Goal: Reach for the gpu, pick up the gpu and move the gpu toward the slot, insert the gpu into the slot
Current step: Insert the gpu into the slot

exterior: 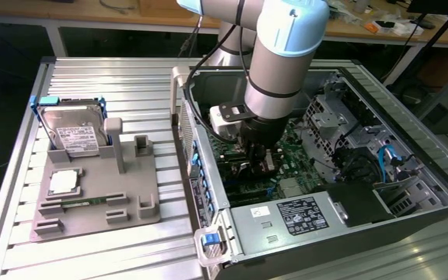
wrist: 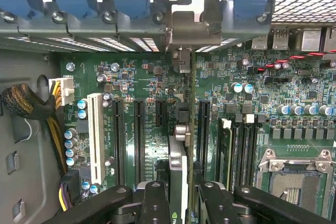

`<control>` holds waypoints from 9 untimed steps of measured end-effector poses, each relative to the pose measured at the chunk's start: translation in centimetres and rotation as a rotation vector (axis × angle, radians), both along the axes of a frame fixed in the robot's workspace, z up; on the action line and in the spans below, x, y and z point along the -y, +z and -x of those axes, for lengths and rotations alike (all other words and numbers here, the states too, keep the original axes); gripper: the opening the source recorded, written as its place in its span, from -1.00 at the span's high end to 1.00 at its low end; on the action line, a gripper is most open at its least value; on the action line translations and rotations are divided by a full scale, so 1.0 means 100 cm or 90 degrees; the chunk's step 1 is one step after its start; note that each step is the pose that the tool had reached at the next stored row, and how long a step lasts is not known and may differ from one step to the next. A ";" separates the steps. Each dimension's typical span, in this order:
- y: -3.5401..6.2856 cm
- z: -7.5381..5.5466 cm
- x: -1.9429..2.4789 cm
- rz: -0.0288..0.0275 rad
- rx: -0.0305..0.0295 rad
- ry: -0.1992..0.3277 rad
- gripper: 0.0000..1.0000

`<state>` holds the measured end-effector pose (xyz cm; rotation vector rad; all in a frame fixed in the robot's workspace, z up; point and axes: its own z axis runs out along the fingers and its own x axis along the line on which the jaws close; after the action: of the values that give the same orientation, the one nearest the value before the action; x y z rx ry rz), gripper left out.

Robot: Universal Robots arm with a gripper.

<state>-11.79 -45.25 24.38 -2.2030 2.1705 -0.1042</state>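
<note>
My gripper (wrist: 182,203) is shut on the gpu (wrist: 178,169), which I see edge-on as a thin blade running away from the fingers (wrist: 155,203) over the green motherboard (wrist: 131,77). Its silvery end bracket (wrist: 191,24) reaches the case's rear wall. The long black slot (wrist: 202,129) lies right alongside the card's edge. I cannot tell whether the card is seated in it. In the exterior view my gripper (exterior: 256,163) is down inside the open computer case (exterior: 208,192), close above the board.
Beside the card are a white strip (wrist: 96,135), black strips (wrist: 139,135), memory strips (wrist: 237,150), the processor socket (wrist: 294,182) and a cable bundle (wrist: 26,108). Outside the case, a grey fixture (exterior: 91,204) carries the hard drive (exterior: 72,128). The power supply (exterior: 302,216) is nearby.
</note>
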 end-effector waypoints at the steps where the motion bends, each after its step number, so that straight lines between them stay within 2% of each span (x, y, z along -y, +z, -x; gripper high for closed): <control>1: 0.0000 0.000 0.0000 0.0000 0.0000 0.000 0.47; 9: 0.0000 0.000 0.0000 0.0000 0.0000 0.000 0.47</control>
<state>-11.79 -45.25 24.38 -2.2030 2.1705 -0.1042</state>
